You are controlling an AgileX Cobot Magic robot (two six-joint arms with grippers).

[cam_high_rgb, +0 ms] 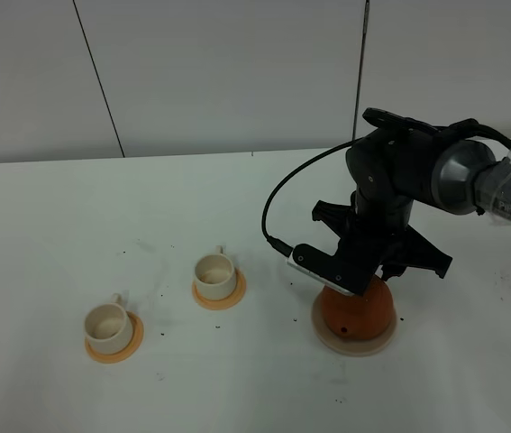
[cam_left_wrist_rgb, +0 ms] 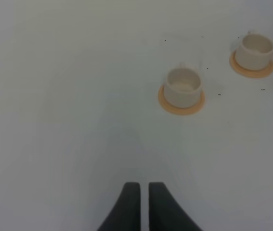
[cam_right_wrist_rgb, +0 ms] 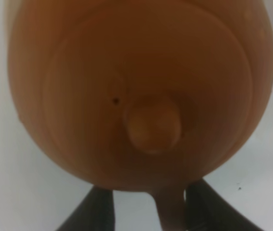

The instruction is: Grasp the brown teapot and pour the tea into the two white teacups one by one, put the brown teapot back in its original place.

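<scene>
Two claws, one job: my R claw [cam_right_wrist_rgb: 153,192] hangs over the brown teapot [cam_high_rgb: 359,311], fingers apart and straddling its loop handle [cam_right_wrist_rgb: 167,211], not clamped yet. One finger is just beside the handle, the other has a gap. The pot stands upright on its pale beige mat [cam_high_rgb: 363,350], toward the right of the white table [cam_high_rgb: 57,225] in the high view, lid knob [cam_right_wrist_rgb: 151,126] facing my wrist cam. My L claw [cam_left_wrist_rgb: 140,192] hovers over bare tabletop, fingers all but together w/ a thin slit btwn them, holding nothing. Well to the pot's left sit the near cup [cam_high_rgb: 108,325] and far cup [cam_high_rgb: 214,272], upright, apart, each on its own orange coaster [cam_high_rgb: 235,293].
</scene>
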